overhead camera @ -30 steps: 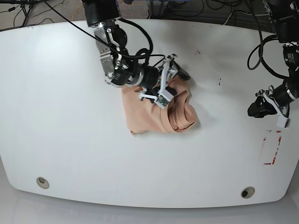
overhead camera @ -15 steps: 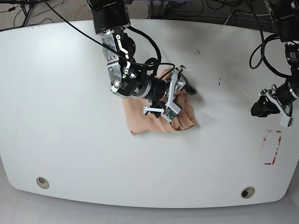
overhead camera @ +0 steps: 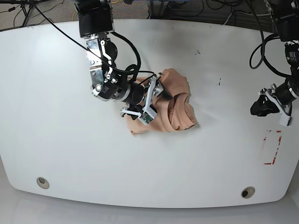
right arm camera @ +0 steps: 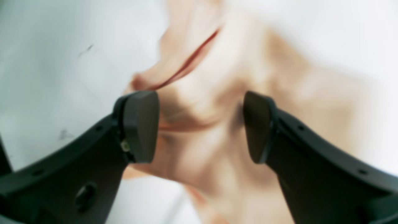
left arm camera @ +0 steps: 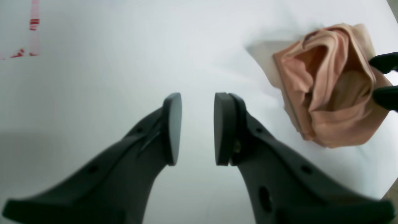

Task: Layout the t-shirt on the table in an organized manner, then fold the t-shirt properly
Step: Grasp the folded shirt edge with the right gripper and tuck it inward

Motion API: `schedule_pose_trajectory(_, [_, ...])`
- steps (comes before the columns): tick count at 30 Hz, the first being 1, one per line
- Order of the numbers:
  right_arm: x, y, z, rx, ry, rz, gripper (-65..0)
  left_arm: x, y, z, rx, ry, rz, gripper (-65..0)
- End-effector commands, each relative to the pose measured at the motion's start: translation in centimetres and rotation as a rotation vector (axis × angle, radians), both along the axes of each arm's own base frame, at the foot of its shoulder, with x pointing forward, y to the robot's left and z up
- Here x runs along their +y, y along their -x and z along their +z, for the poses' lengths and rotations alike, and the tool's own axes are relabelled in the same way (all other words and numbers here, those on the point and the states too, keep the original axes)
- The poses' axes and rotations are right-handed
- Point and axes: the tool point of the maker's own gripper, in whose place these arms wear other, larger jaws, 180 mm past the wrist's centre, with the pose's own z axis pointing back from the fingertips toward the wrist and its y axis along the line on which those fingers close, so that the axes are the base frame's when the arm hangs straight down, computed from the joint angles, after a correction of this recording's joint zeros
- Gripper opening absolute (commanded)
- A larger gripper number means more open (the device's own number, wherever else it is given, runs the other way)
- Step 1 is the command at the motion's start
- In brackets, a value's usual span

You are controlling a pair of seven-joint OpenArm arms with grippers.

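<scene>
We saw that the task was at its beginning. The t-shirt [overhead camera: 173, 106] lay crumpled in a heap near the middle of the table [overhead camera: 56, 140], with thick folds and no sleeve spread flat. The right gripper [right arm camera: 200, 126] had its jaws wide apart over the bunched cloth; the wrist picture was blurred, so we could not tell if a pad touched the fabric, and nothing was clamped. The left gripper [left arm camera: 197, 129] hung well apart from the shirt, near the red dashed mark [overhead camera: 273, 147], its 2 pads partly apart and holding nothing. In our judgement, the whole spreading and every fold remained to do.
</scene>
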Motion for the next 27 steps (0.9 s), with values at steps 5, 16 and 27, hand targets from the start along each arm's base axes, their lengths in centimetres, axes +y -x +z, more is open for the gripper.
schedule_pose_trajectory(5, [5.7, 1.2, 0.7, 0.016, -0.115, 0.097, -24.9, 0.5, -0.7, 1.8, -0.053, -0.006, -0.002, -49.0])
schedule_pose_trajectory(16, [6.2, -1.2, 5.0, -0.105, -0.147, 0.087, -24.9, -0.3, -1.1, 3.3, -0.099, -0.033, -0.033, -49.0])
schedule_pose_trajectory(27, [-1.1, -4.6, 5.4, -0.177, -0.037, -0.022, -25.0, -1.7, -0.8, 5.0, -0.152, -0.073, -0.084, -49.0])
